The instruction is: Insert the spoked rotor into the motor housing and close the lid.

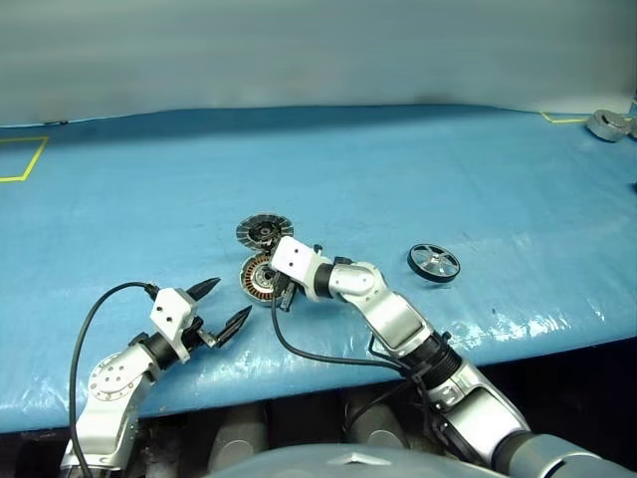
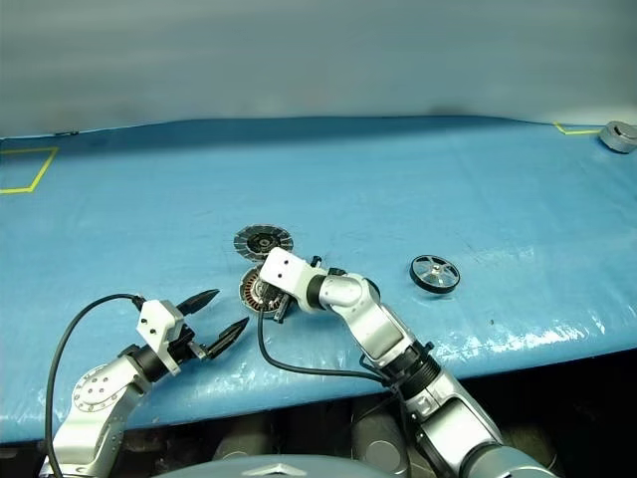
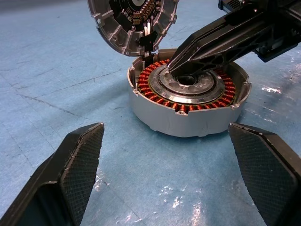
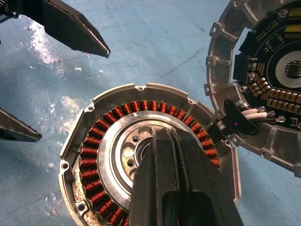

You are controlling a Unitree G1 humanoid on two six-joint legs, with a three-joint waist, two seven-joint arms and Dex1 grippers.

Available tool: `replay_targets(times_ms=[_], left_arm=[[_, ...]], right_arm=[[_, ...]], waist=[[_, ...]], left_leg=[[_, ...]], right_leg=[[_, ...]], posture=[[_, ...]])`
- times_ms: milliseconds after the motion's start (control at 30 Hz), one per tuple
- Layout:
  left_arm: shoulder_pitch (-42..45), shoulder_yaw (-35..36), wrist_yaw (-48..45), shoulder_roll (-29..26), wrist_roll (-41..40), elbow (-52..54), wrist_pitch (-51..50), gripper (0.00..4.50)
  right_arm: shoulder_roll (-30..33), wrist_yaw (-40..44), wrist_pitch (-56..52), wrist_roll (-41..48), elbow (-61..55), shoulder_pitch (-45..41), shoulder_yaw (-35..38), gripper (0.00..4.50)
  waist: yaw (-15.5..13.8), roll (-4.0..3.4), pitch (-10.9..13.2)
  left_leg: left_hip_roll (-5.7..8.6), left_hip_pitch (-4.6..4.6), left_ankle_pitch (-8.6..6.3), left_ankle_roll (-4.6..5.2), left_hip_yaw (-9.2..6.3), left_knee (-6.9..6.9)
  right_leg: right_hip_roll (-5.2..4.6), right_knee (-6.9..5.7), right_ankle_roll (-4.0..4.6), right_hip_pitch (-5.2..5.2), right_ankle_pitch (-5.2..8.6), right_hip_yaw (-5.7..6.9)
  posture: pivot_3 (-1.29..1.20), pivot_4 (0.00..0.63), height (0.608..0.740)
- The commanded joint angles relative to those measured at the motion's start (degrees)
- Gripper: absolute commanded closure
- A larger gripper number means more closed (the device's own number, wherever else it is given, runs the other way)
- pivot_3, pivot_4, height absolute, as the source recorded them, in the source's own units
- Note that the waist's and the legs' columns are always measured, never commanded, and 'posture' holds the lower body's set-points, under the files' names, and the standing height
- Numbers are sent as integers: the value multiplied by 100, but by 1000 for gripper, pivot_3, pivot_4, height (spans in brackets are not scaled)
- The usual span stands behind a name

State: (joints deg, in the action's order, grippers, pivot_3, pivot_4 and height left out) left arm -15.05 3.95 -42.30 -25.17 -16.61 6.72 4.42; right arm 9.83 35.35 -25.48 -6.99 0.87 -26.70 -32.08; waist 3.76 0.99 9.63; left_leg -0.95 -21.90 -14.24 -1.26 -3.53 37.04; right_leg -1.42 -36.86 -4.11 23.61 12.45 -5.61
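The motor housing [image 3: 188, 110], a round metal cup with copper windings around a silver centre, sits on the blue table near its front. Its lid [image 3: 134, 19] stands swung open on the hinge at the far side, inner face showing. My right gripper [image 4: 165, 134] is shut with nothing in it, its tips over the housing's silver centre. My left gripper [image 1: 230, 298] is open just left of the housing, pointing at it and apart from it. The spoked rotor [image 1: 434, 262], black-rimmed with silver spokes, lies flat on the table to the right of the housing.
A grey round part [image 1: 609, 123] sits at the far right corner beside yellow tape. A yellow tape square [image 1: 25, 159] marks the far left. Black cables trail from both wrists over the table's front edge [image 1: 328, 378].
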Motion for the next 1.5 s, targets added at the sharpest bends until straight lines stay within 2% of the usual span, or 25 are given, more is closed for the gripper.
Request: replay_targets(times_ms=[33, 367, 700, 1000, 1267, 1500], left_arm=[[-9, 23, -4, 17, -26, 115, 135, 0], [-16, 36, -7, 21, -7, 118, 146, 0], [-12, 40, 10, 30, -1, 94, 139, 0], [-2, 51, 11, 24, 1, 82, 143, 0], [37, 38, 3, 26, 11, 55, 153, 0], [26, 41, 14, 22, 28, 68, 148, 0]], right_arm=[[224, -1, -116, -284, 57, 55, -85, 4455], [276, -202, 185, -613, -115, -50, -102, 4455], [287, -299, 971, -1030, -8, -145, -220, 4455], [54, -264, 1077, -669, -354, -20, 163, 4455], [91, -81, 1007, -720, -452, 44, 71, 4455], [52, -109, 1040, -780, -72, 123, 32, 4455]], waist=[[-9, 0, 0], [-20, 2, -1], [7, 3, 2], [17, 4, 4], [15, 3, 5], [15, 3, 5]], left_leg=[[0, 0, 0, 0, 0, 0], [1, -1, 0, 0, 0, 2], [1, -14, 0, 0, 1, -5], [-1, -14, 0, 0, 1, -7], [-1, -14, 0, 0, 0, -7], [-1, -14, 0, 0, 1, -6]], right_leg=[[0, 1, 0, 0, 0, 0], [-1, 1, 0, 0, 0, 0], [-1, 2, 1, 16, 0, 0], [0, 2, 3, 17, 2, 1], [0, 2, 3, 17, 1, 1], [0, 2, 3, 17, 2, 1]], posture=[[0, 150, 740], [0, 150, 740], [0, 150, 740], [0, 150, 740], [0, 150, 740], [0, 150, 740]])
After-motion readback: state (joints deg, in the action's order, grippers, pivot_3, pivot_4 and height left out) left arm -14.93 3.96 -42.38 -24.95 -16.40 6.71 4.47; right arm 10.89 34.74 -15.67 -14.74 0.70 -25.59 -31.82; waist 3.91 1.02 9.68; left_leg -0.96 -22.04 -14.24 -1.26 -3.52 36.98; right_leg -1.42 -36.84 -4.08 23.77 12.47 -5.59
